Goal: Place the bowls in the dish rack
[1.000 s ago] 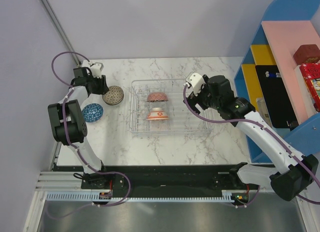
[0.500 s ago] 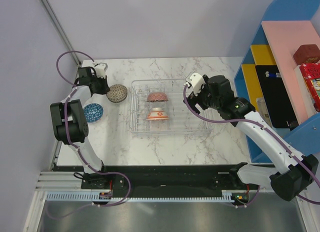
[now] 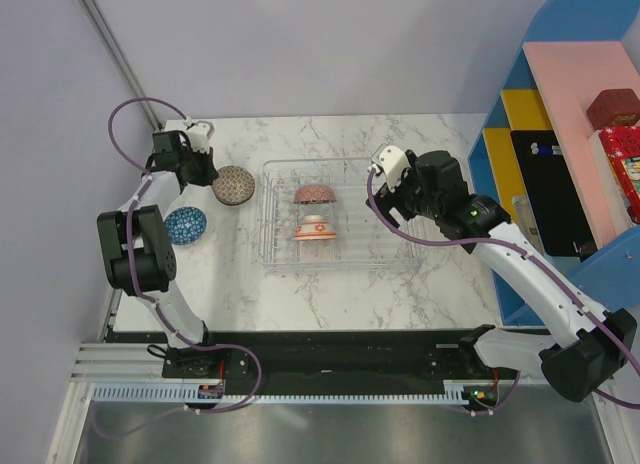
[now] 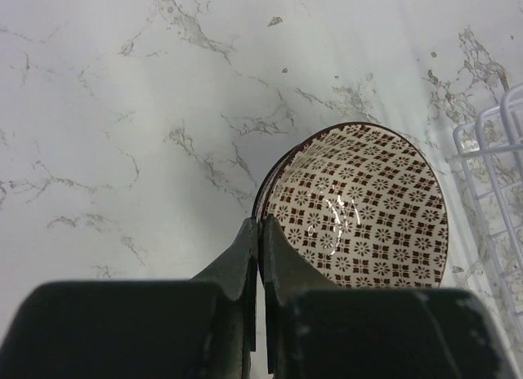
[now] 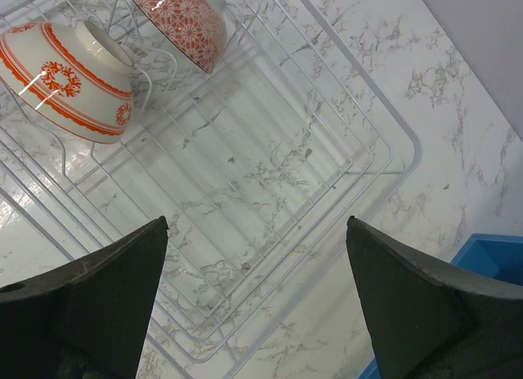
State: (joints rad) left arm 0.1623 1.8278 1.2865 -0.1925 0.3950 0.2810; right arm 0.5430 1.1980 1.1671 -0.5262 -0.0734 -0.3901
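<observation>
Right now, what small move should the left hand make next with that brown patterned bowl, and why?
Probably lift the brown bowl slightly: the left hand is shut on its rim, and the edge of the dish rack beside it must be cleared.

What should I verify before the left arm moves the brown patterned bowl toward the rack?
1. Left end effector shut on the rim of the brown bowl: ok.
2. Brown bowl lifted off the table: cannot tell.
3. Free slots in the rack: ok, right part bare.
4. Right end effector away from those slots: not ok, it hovers open above them.
5. Blue bowl apart from the brown bowl: ok.
</observation>
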